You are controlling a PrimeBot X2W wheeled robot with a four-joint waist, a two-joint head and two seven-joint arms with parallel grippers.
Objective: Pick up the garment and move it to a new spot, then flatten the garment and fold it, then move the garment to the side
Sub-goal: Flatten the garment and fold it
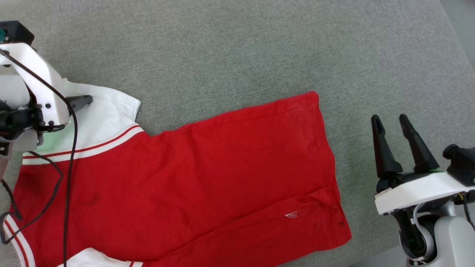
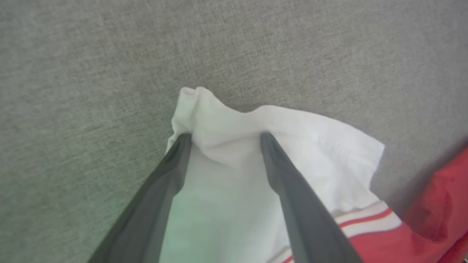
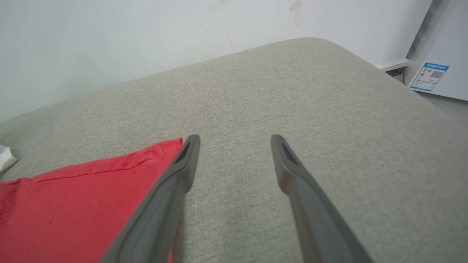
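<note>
The left fingers stand wide apart with their tips set down on the white sleeve of the garment. A small hump of sleeve cloth rises between the tips and just past them, but nothing is pinched, so I would say they only touch it. The garment lies spread and mostly flat on the grey upholstered cushion, with some creases near the hem. Its long axis runs across in front of the robot, a little slanted. The sleeves and striped trim are at the robot's left, and the red hem is at its right. The outer edge of the sleeve lies just ahead of the left fingertips, so the left arm is the one already on the cloth. The right fingers are also spread fully and hold nothing. They hang over bare cushion near the hem, not touching it, with the far hem corner just beside one finger in the right wrist view. To my judgement, closing on the sleeve depends on that hump of cloth staying between the left tips.
</note>
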